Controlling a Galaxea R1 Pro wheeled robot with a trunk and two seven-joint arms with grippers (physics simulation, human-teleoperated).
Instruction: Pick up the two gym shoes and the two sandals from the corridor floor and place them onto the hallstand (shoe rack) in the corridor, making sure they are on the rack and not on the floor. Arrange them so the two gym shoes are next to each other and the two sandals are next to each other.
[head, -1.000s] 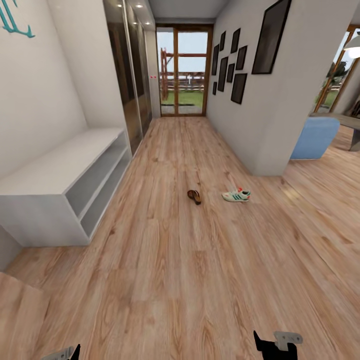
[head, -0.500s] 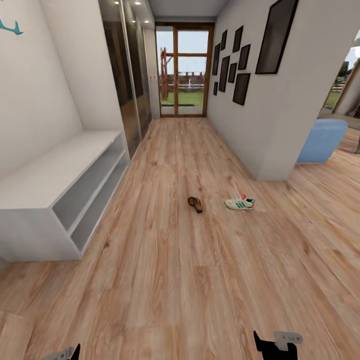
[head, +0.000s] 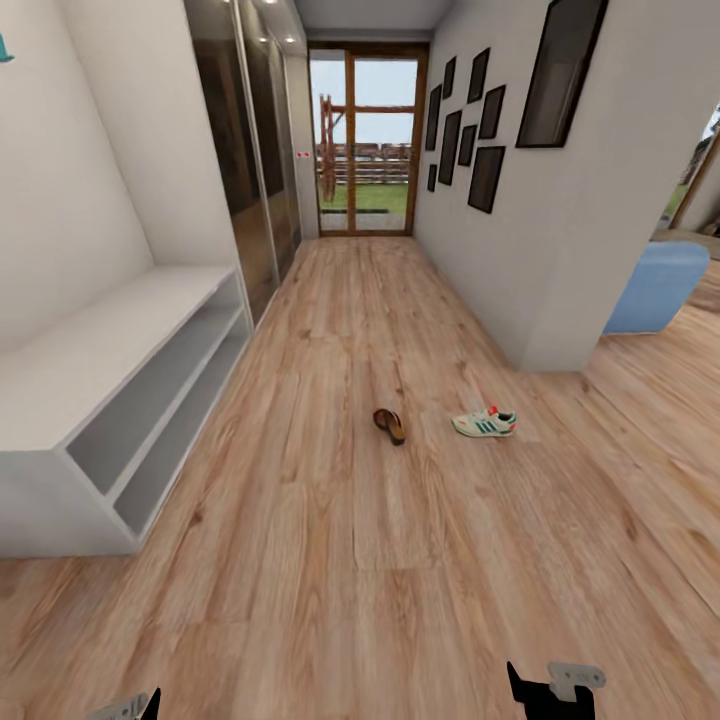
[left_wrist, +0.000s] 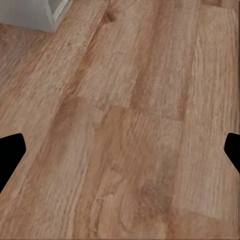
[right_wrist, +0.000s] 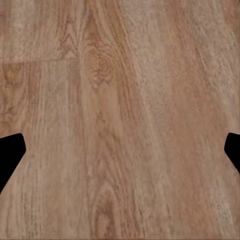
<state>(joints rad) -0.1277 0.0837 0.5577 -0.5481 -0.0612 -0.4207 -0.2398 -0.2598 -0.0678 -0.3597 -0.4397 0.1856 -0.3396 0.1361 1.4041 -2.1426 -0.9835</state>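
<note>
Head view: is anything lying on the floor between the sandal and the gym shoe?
No. In the head view, the stretch between the sandal and the gym shoe is bare wood-plank floor; the two lie apart, nothing between them.

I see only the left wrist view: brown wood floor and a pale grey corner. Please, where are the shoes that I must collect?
Observer: In the head view, one sandal lies on the corridor floor ahead, near the middle of the corridor.
Operator: Is a gym shoe also there?
Observer: Yes, one gym shoe lies on the floor to the right of the sandal, apart from it.
Operator: And the right tool, does it hold something?
Observer: No. In the right wrist view the right tool is open, with only floor between its fingers.
</note>
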